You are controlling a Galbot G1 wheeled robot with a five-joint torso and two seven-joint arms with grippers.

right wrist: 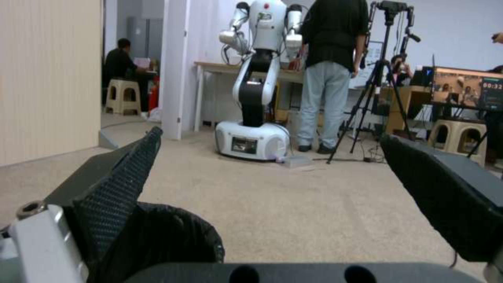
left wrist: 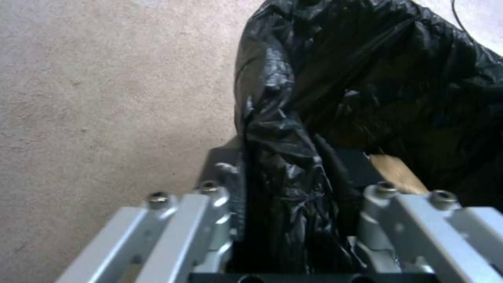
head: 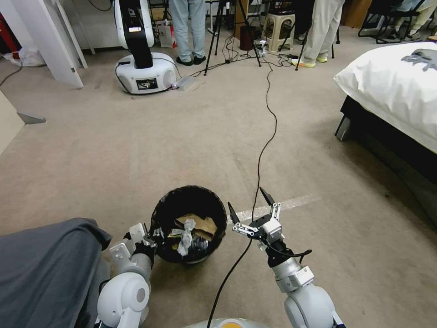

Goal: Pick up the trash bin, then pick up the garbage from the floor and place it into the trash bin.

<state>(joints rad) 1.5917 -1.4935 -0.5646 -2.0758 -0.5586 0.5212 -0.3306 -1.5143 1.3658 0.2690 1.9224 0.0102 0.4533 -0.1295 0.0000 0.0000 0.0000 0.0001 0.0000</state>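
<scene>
The small round bin lined with a crinkly black plastic bag (head: 189,223) sits low in the head view, directly in front of the robot, over the beige carpeted floor (head: 136,146). Inside it lie pieces of garbage: a brown paper bag (head: 204,226) and a crumpled white tissue (head: 186,237) resting on top of it. The left end effector (head: 148,237) reaches in from the bin's left side, its forearm bent forward from a white elbow joint, and is opening at the bin's rim; in the left wrist view the silver fingers (left wrist: 210,212) sit to either side of a bunched fold of the black bag (left wrist: 293,188), letting it go. The right end effector (head: 250,207) is just to the right of the bin, apart from it, its arm rising from a white elbow and the wrist angled forward and upward; its two black-tipped fingers (head: 266,196) are spread wide with nothing between them. A black cable (head: 268,123) runs across the carpet beyond the bin, passing under the right end effector. Farther beyond the bin stands a white robot base (head: 145,73), and to the bin's far right is a bed with white bedding (head: 396,86).
</scene>
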